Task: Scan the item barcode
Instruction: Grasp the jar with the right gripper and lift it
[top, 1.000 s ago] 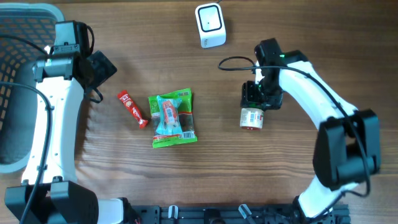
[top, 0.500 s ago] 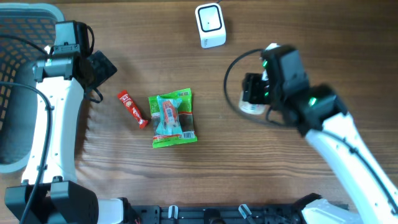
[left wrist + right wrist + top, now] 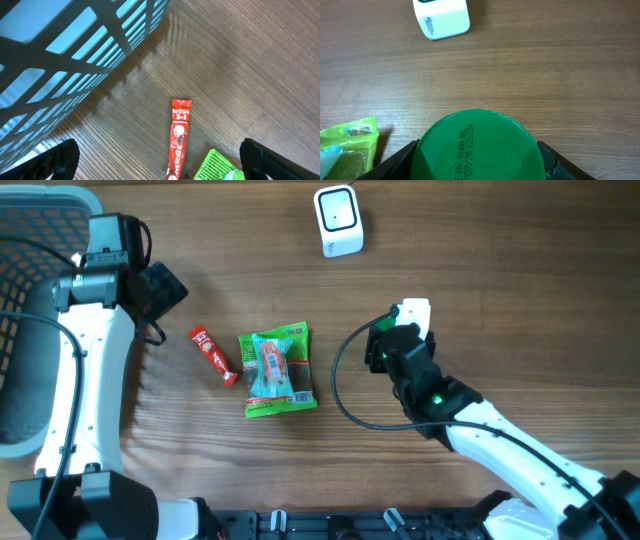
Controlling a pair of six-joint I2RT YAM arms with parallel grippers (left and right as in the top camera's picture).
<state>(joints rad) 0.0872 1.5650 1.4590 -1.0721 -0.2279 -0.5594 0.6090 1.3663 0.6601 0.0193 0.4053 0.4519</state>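
Between the fingers of the right gripper (image 3: pixel 477 159): one jar (image 3: pixel 477 137), green lid toward the wrist camera, jaws closed against its two sides at part width. Held clear of the table (image 3: pixel 560 75), as far as the overhead shows.

Ahead of that gripper and slightly left: one white scanner (image 3: pixel 441 18), well apart from the jar.

Low to its left: one green packet (image 3: pixel 278 370), lying flat.

Handling, judged: jar looks small, rigid and probably light. The smooth lid rim may slip or turn under a pinch. A hold lower on the body seems safer, if it leaves the label bare. Only a date print shows on the lid; no barcode is visible, so it is likely on the side wall.

Left gripper (image 3: pixel 160 162): jaws at full spread, holding nothing. Below and ahead of it lies one red sachet (image 3: pixel 179 137), with the packet's corner just beside it. One basket (image 3: pixel 75 45) sits up and to its left.

Count: two grippers, one of each item.
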